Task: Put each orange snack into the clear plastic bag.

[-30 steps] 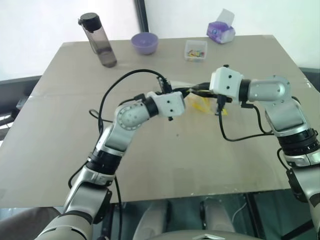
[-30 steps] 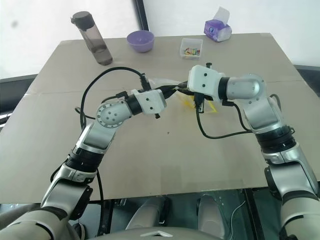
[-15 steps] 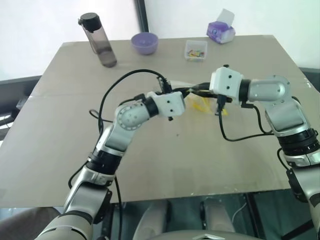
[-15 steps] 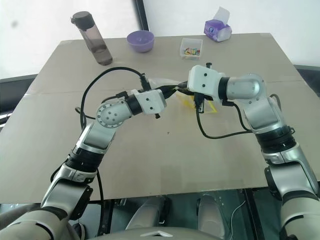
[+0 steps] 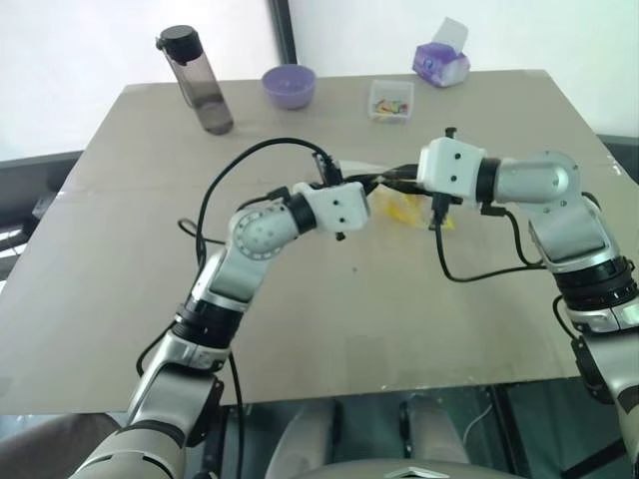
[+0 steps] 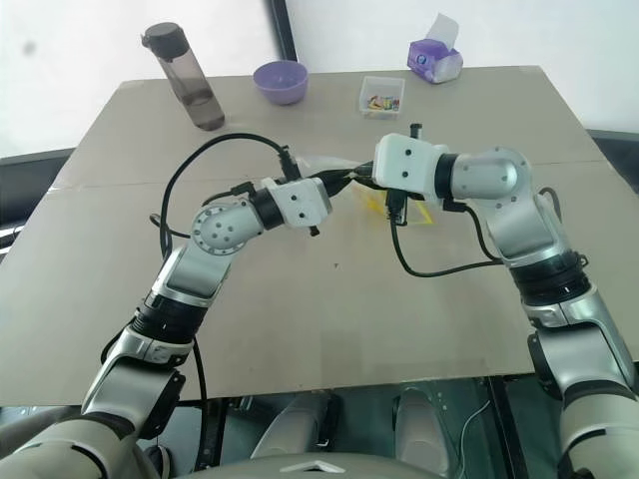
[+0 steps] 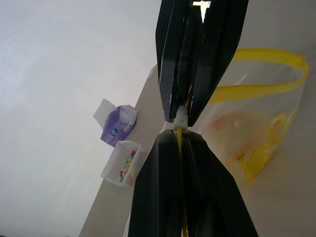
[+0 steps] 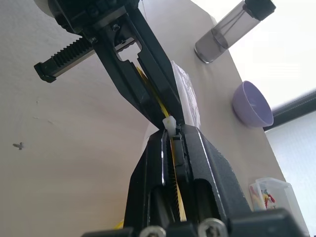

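Above the middle of the table, my left gripper [image 5: 377, 184] and right gripper [image 5: 397, 180] meet tip to tip. Both are shut on the yellow zip strip of the clear plastic bag [image 5: 405, 209]. The bag hangs below them, over the tabletop. In the left wrist view my left gripper [image 7: 178, 132] pinches the strip just under the right arm's black fingers [image 7: 197, 59], and the bag [image 7: 256, 128] spreads out behind them. A pale orange patch shows through the bag wall; I cannot tell whether it is an orange snack. The right wrist view has the right gripper [image 8: 171, 132] closed on the strip.
At the table's far side stand a dark see-through bottle [image 5: 196, 82], a purple bowl [image 5: 290, 86], a small clear box [image 5: 390, 100] of colourful bits and a purple tissue pack [image 5: 442, 62]. The brown table [image 5: 300, 329] spreads wide in front of the arms.
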Controlling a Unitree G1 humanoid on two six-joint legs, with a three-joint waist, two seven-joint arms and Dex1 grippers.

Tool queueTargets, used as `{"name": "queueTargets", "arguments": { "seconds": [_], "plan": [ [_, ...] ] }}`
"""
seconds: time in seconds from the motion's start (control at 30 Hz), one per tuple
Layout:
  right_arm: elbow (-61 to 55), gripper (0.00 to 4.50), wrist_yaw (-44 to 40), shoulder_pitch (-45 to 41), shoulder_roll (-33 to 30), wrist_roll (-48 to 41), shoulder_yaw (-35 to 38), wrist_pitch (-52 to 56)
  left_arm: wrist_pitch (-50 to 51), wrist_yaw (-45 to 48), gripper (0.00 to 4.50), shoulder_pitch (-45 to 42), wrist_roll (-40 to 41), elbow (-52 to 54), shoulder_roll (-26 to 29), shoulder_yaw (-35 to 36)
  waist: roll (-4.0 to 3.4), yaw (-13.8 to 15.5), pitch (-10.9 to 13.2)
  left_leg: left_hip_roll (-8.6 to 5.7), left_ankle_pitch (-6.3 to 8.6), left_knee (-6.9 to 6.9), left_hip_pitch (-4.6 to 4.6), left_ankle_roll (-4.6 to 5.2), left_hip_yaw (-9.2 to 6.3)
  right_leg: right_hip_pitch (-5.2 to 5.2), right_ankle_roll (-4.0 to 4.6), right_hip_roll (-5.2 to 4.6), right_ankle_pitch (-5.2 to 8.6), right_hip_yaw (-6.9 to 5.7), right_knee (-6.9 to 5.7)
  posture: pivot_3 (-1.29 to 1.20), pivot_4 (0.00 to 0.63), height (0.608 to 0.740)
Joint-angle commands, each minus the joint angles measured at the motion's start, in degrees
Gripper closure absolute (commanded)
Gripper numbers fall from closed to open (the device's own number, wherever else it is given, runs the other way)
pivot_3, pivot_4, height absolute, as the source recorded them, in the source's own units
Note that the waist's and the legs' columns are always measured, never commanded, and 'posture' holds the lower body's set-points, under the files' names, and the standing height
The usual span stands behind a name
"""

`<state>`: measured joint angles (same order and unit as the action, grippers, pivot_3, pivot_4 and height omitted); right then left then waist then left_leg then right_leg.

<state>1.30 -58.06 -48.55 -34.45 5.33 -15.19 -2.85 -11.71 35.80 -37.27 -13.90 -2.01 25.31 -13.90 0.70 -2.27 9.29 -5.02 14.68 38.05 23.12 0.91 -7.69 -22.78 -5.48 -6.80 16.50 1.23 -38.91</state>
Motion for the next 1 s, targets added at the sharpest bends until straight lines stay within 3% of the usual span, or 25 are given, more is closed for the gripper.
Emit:
{"name": "queueTargets", "arguments": {
  "seconds": [0.03, 0.6, 0.7, 1.0],
  "plan": [
    [-2.0, 4.44, 0.2, -2.0, 0.9, -1.6, 1.1, -2.5, -1.1, -0.5, 4.50, -0.8, 0.3, 0.8, -0.6, -0.2, 0.00, 0.0, 0.0, 0.00, 0.00, 0.00, 0.00, 0.00, 0.00, 0.00, 0.00, 0.00, 0.00, 0.00, 0.00, 0.00, 0.150, 0.740],
    [-2.0, 4.44, -0.2, -1.8, 0.9, -1.3, 0.7, -3.2, -1.3, -0.4, 4.50, -0.8, 0.2, 0.8, -0.9, -0.4, 0.00, 0.0, 0.0, 0.00, 0.00, 0.00, 0.00, 0.00, 0.00, 0.00, 0.00, 0.00, 0.00, 0.00, 0.00, 0.00, 0.150, 0.740],
    [-1.7, 3.51, 0.1, -1.9, 0.9, -1.0, 0.8, -3.9, -1.2, -0.4, 4.50, -0.7, 0.2, 0.8, -0.8, -0.4, 0.00, 0.0, 0.0, 0.00, 0.00, 0.00, 0.00, 0.00, 0.00, 0.00, 0.00, 0.00, 0.00, 0.00, 0.00, 0.00, 0.150, 0.740],
    [-1.2, 3.51, 0.2, -1.9, 1.3, -0.8, 1.1, -4.5, -1.3, -0.2, 4.50, -0.7, 0.1, 0.8, -1.0, -0.4, 0.00, 0.0, 0.0, 0.00, 0.00, 0.00, 0.00, 0.00, -0.01, 0.00, 0.00, 0.00, 0.00, 0.00, -0.01, 0.00, 0.150, 0.740]
  ]
}}
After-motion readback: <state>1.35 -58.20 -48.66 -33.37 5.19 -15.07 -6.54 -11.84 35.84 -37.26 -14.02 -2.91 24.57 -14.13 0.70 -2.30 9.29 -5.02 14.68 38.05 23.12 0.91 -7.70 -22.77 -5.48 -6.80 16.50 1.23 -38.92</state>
